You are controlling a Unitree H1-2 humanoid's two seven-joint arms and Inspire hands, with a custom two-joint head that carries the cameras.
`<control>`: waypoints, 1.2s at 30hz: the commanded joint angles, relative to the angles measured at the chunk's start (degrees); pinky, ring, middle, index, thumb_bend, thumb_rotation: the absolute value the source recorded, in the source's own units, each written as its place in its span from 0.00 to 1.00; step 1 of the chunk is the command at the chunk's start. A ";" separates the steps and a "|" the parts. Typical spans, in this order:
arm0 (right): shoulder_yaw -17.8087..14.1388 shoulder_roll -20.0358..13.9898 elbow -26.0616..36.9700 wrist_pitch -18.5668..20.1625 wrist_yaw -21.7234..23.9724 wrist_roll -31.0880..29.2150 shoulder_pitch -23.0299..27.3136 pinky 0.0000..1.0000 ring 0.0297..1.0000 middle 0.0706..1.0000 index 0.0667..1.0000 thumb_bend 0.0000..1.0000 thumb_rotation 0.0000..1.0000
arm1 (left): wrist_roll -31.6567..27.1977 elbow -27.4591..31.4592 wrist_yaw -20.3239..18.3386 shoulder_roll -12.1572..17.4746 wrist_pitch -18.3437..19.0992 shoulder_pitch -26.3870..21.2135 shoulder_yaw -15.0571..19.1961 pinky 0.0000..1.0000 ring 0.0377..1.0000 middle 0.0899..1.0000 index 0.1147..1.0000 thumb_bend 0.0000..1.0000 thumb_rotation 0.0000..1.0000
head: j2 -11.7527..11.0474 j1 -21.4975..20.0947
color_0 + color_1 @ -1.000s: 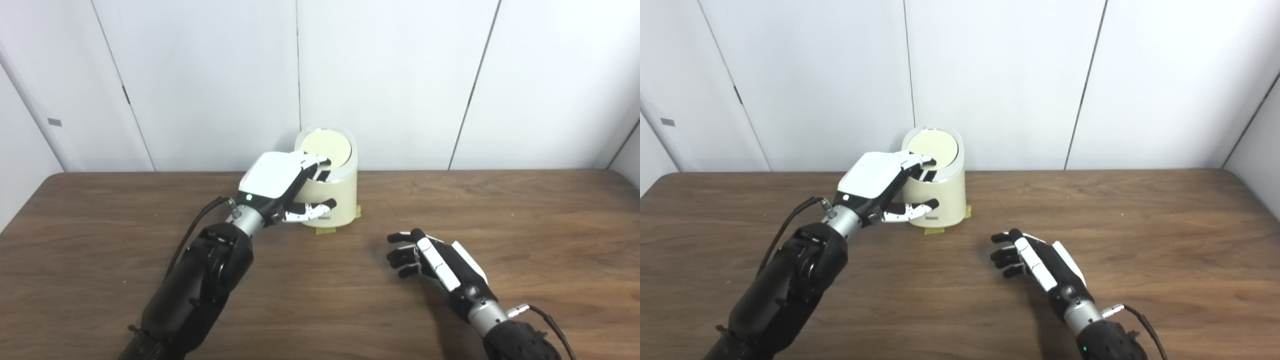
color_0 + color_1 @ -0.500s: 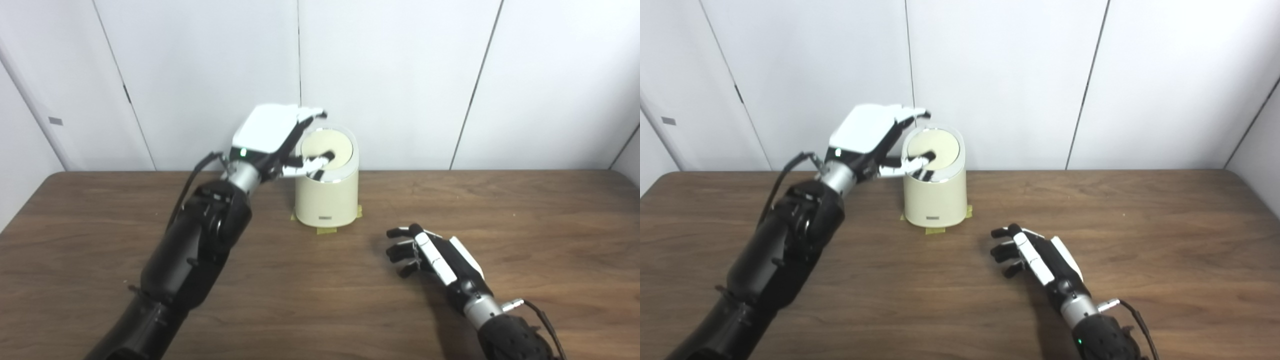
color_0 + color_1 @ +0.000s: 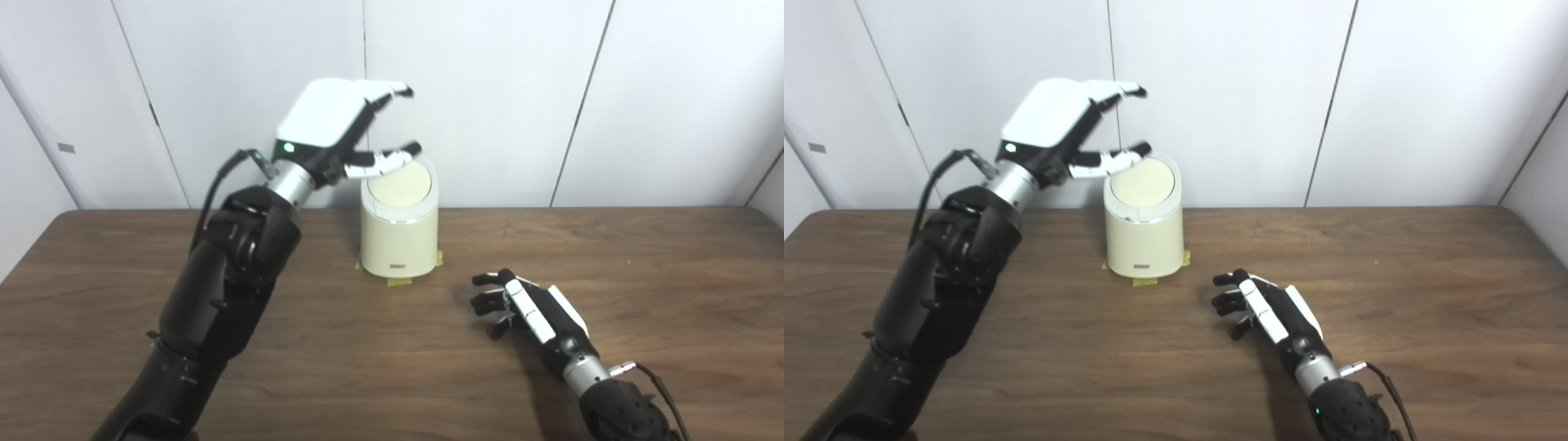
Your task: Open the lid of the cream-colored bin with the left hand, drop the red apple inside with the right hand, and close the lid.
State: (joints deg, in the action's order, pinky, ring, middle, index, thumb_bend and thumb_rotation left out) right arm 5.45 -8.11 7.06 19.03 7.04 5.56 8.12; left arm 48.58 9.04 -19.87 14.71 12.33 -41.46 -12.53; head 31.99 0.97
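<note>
In the left eye view, we see the cream-colored bin (image 3: 399,229) standing upright at the far middle of the wooden table (image 3: 643,269), near the white wall panels (image 3: 490,92), on bits of yellow tape (image 3: 397,282). Its lid (image 3: 399,186) lies shut. Our left hand (image 3: 340,125) hangs above and to the left of the lid, fingers spread wide and holding nothing, its thumb just over the lid's rim. Our right hand (image 3: 528,303) lies low over the table, well apart from the bin, fingers loosely curled and empty.

In the right eye view, the left arm (image 3: 943,263) rises steeply beside the bin without covering it. We find no red apple in either view. Nothing stands between the right hand and the bin.
</note>
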 commanded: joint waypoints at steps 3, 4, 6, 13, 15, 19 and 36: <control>-1.47 0.81 2.08 -2.48 -1.18 -0.70 1.26 0.60 0.64 0.60 0.70 0.40 0.94 | -5.28 4.30 -1.24 -2.21 6.67 0.37 4.11 0.82 0.91 0.90 0.86 0.48 0.64 | 0.01 0.08; -1.93 1.10 2.45 -2.69 -1.71 -0.72 1.11 0.59 0.64 0.61 0.70 0.40 0.92 | -6.72 4.95 -1.01 -2.85 8.27 1.31 5.30 0.81 0.90 0.90 0.86 0.49 0.66 | 0.13 0.13; -2.81 1.78 2.96 -3.11 -2.59 -0.75 0.92 0.59 0.64 0.63 0.71 0.39 0.91 | -9.88 5.76 -0.36 -3.94 10.51 2.71 7.56 0.79 0.88 0.89 0.86 0.48 0.68 | 0.13 0.13; -9.28 6.14 6.25 -2.76 -2.97 -10.08 0.58 0.69 0.79 0.79 0.80 0.42 0.80 | -23.51 10.82 1.03 -7.07 14.42 10.12 17.70 0.87 0.93 0.92 0.94 0.44 0.84 | 0.40 0.20; -10.46 6.53 7.53 -1.65 -2.68 -12.57 0.62 0.77 0.85 0.86 0.86 0.46 0.85 | -27.64 12.38 0.58 -8.26 14.57 12.54 20.85 0.93 0.96 0.96 0.98 0.41 0.87 | 0.54 -0.06; -11.09 6.10 9.23 -0.77 -2.80 -14.50 0.58 0.82 0.91 0.93 0.90 0.51 0.91 | -34.04 14.18 1.29 -8.62 14.51 16.64 23.73 0.99 1.00 1.00 1.00 0.41 0.94 | 0.49 -0.40; -11.43 4.29 9.19 -1.69 -2.91 -15.71 -0.38 0.99 1.00 1.00 0.97 0.53 0.94 | -51.52 15.53 9.95 -11.67 7.99 35.75 26.39 1.00 1.00 1.00 1.00 0.41 1.00 | 1.17 -0.84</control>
State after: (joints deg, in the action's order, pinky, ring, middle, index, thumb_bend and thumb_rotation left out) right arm -5.71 -3.30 15.30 19.54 3.98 -9.61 6.46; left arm -1.57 22.61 -10.64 2.80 23.70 -4.30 14.14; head 33.13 0.09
